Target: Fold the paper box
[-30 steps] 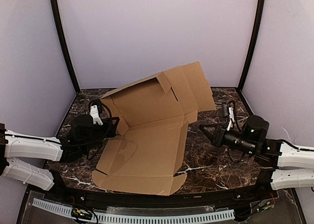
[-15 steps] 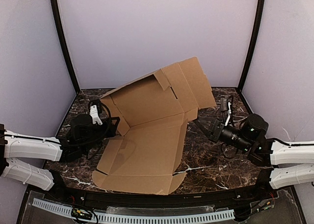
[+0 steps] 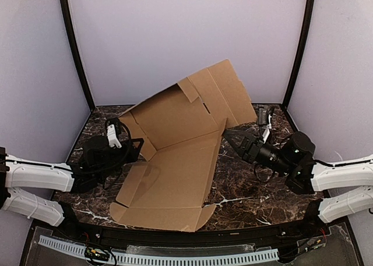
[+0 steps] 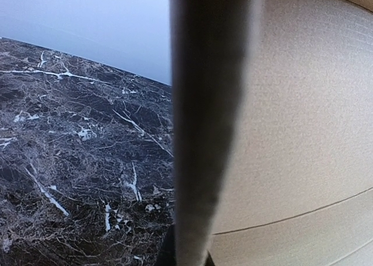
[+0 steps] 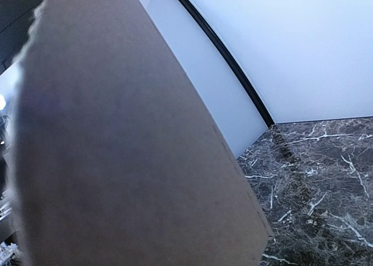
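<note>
The paper box (image 3: 175, 167) is a brown cardboard sheet, its base flat on the marble table (image 3: 250, 190) and its back panel raised. Its right flaps (image 3: 224, 97) stand tilted up. My left gripper (image 3: 139, 149) sits at the sheet's left side flap. In the left wrist view that flap's blurred edge (image 4: 204, 132) runs out from between the jaws, which are shut on it, with the box panel (image 4: 303, 132) to its right. My right gripper (image 3: 230, 135) is shut and presses against the outer face of the right flaps. That cardboard face (image 5: 116, 161) fills the right wrist view and hides the fingers.
Black posts stand at the back left (image 3: 76, 50) and back right (image 3: 300, 44) corners, with pale walls behind and at both sides. A white perforated strip (image 3: 175, 257) runs along the near edge. Bare marble (image 5: 326, 178) lies right of the box.
My right arm has moved left toward the box and pushed the right flaps up steeper. The left arm and its flap have stayed put.
</note>
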Controlling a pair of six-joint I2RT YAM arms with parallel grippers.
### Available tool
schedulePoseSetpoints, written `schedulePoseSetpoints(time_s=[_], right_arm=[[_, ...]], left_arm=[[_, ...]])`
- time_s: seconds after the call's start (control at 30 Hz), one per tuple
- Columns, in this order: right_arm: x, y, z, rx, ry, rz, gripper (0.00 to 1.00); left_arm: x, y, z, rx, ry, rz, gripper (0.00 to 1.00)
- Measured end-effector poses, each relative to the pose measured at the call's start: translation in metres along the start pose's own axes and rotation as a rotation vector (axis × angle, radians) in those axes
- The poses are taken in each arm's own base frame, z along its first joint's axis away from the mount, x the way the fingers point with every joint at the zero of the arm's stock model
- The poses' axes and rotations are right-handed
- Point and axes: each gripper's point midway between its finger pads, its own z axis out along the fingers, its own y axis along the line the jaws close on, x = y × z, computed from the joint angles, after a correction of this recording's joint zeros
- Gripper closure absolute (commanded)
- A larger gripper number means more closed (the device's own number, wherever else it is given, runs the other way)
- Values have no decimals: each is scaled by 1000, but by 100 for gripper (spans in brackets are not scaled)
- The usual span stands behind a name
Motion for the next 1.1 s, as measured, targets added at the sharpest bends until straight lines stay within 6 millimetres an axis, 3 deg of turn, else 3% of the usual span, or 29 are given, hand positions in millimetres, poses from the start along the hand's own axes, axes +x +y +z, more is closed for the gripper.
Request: schedulePoseSetpoints(time_s=[0.5,0.63,1.03,1.1], right_arm=[[-5,11,31,-24,-28,-1,100],[2,4,36,19,0,-1,100],[10,-15,42,170,47,-30,100],[15,-21,42,222,79,-46,100]], left_arm=[[-2,1,4,10,-7,-23,99],[-4,-5,4,42,-14,-17,99],[-9,0,4,38,-31,41,99],[-8,-8,2,74,-23,65,99]])
